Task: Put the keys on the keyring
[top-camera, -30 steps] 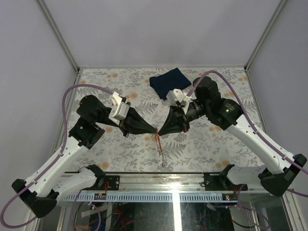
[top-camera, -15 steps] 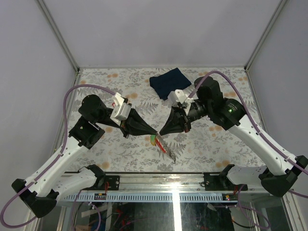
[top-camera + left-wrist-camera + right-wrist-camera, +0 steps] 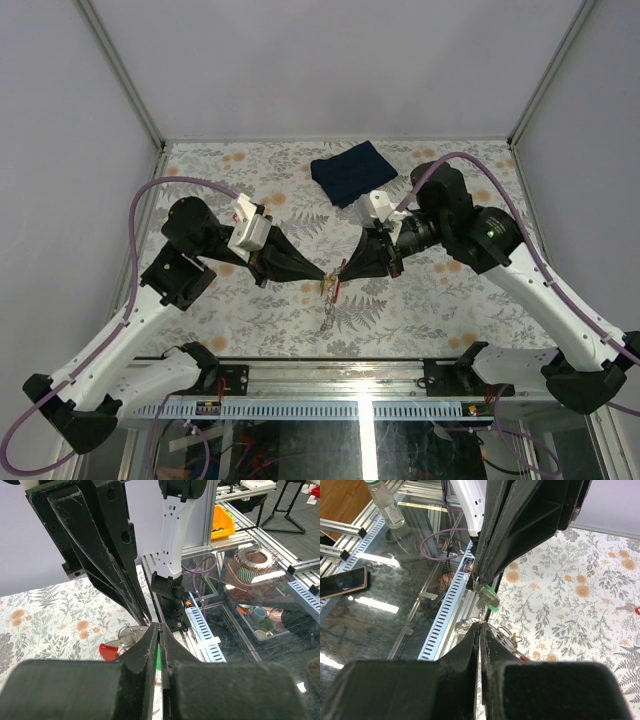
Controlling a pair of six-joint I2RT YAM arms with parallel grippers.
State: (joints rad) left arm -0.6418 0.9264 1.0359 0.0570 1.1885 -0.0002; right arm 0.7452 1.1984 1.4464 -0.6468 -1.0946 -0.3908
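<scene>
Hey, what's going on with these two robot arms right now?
Both arms meet fingertip to fingertip above the middle of the floral table. The left gripper is shut on the green key. The right gripper appears shut on the keyring, whose silver metal part dangles beneath. Whether the key is threaded on can't be made out.

Overhead looks down; wrist cameras face closely across the keyring [image 3: 109,651].

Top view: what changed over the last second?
Right arm eased rightward; right gripper tip stayed at the left gripper. The keyring swung out to the right, then fell back to hang straight down. Unchanged: left arm, blue cloth, both grippers shut, left on the green key, right on the keyring.
</scene>
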